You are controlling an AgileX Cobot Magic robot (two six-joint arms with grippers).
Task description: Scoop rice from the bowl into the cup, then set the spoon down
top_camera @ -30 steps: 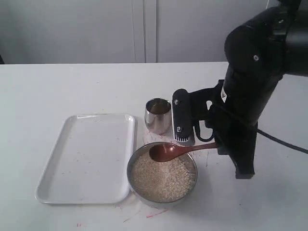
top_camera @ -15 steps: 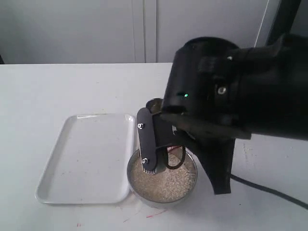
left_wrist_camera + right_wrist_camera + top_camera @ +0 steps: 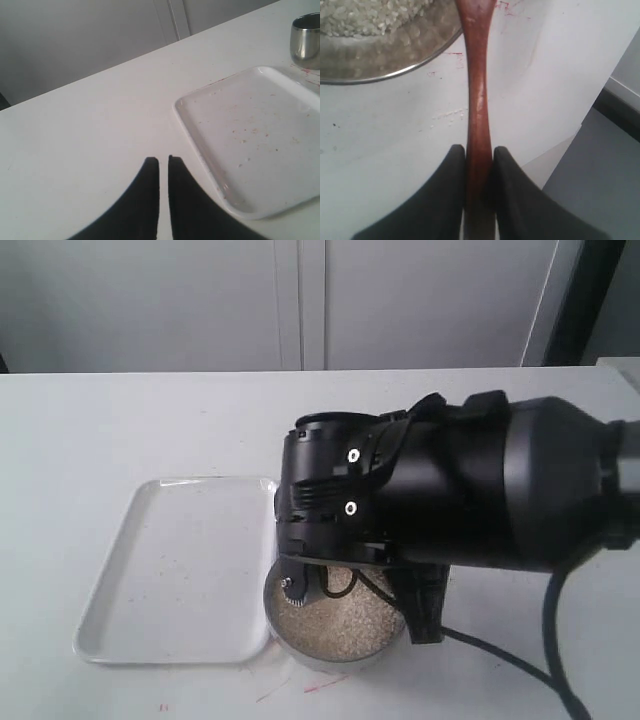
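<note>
You are handling a light, stiff thing here. The spoon [image 3: 479, 95] is slim, glossy wood, and that polish is probably making it slippery, so it may twist or slide between smooth pads once grains are loading its round end. It does not look likely to bend or crack under a firm pinch.

The sensible place to hold it is the far end of the long handle, well away from the scooping end. That is where the right end effector [image 3: 479, 150] is gripping it. The two dark fingers are standing narrowly apart and clamping the handle from both sides, with wood touching each pad.

The handle is running straight out and crossing the rim of the bowl [image 3: 395, 74]. The scooping end is lying beyond the right wrist view, and the arm is hiding it in the exterior view, so you cannot tell whether it is touching the rice [image 3: 365, 15].

The rice is sitting in the bowl as loose, dry grains. Those will be pouring off at any tilt, so you are going to need a level carry.

The cup [image 3: 306, 34] is standing on the counter [image 3: 75, 130] just beside a corner of the white tray [image 3: 255, 135]. It looks light enough to tip if knocked.

The left end effector [image 3: 163, 160] is hanging over bare counter near the tray, all but closed and holding nothing.
</note>
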